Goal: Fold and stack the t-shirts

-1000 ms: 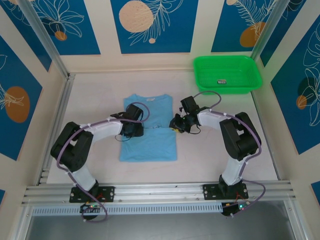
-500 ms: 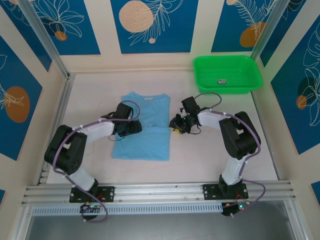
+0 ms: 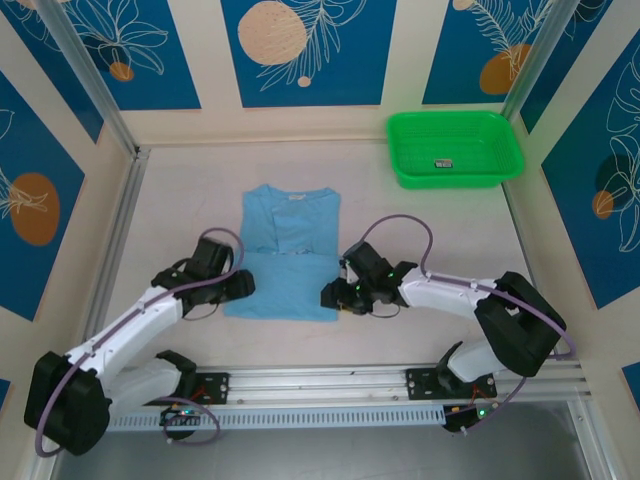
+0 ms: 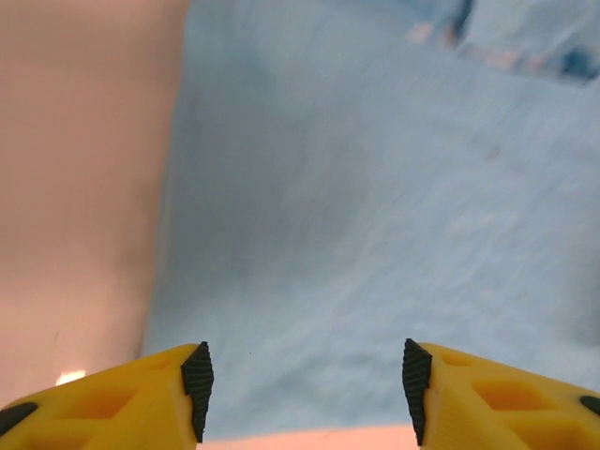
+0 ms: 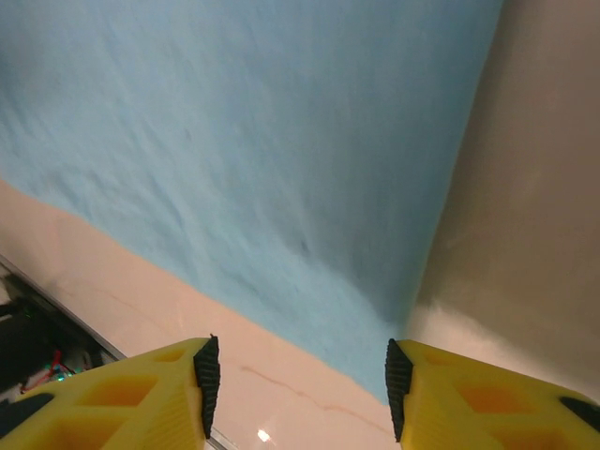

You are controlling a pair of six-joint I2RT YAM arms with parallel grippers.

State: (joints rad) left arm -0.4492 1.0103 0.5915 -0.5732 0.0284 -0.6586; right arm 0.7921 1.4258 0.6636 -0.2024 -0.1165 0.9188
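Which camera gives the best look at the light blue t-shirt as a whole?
The top external view: the t-shirt lies flat with its whole outline and collar visible. The left wrist view gives a close stretch of fabric at its near left corner; the right wrist view, its near right corner.

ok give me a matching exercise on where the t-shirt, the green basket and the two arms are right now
Things:
1. t-shirt
2. green basket
3. left arm
4. right arm

Places:
a. reaching to the shirt's near right corner
b. far right of the table
c. middle of the table
d. reaching to the shirt's near left corner

Pairs: 1-c, 2-b, 3-d, 4-a
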